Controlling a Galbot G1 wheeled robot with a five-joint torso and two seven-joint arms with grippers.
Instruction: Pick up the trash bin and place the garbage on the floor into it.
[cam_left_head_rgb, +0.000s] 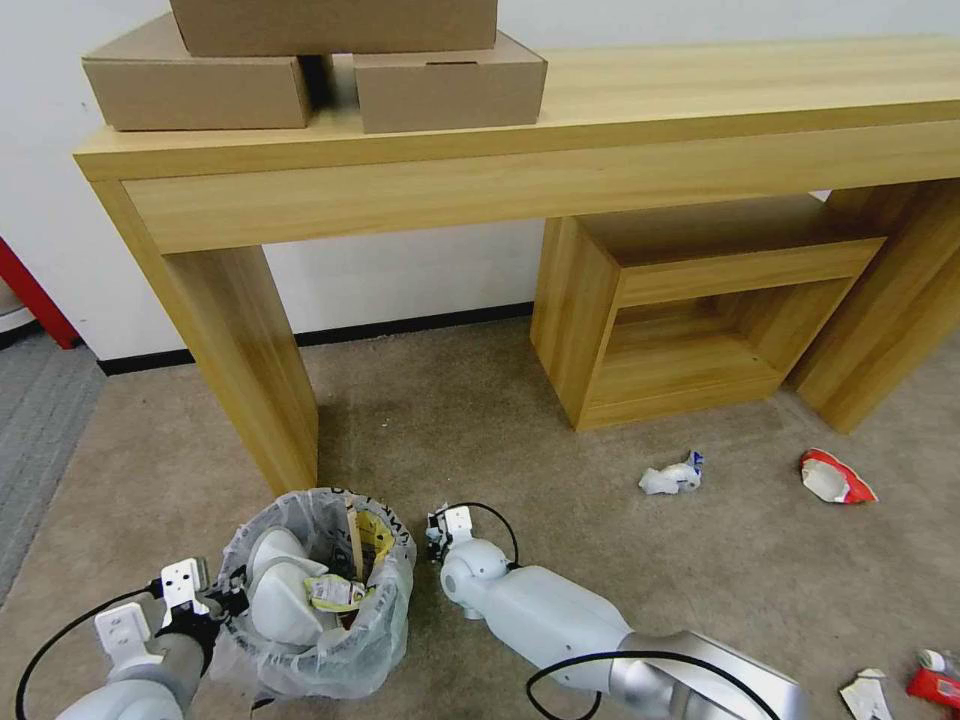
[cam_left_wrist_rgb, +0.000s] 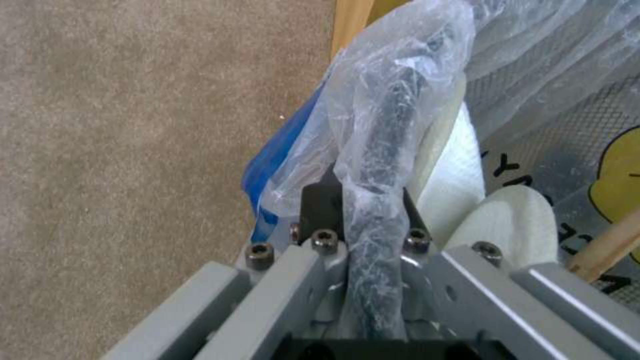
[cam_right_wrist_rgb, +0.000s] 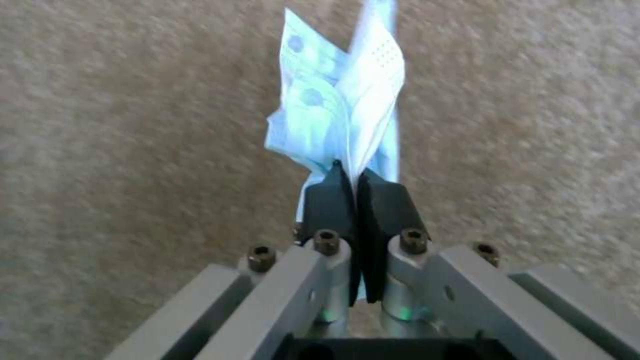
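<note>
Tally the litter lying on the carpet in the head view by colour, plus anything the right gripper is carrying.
White crumpled pieces on the carpet: 2, one near the low shelf, one at the lower edge
Red or red-and-white pieces: 2
Pale blue paper pinched in the right gripper: 1
Total: 5
</note>
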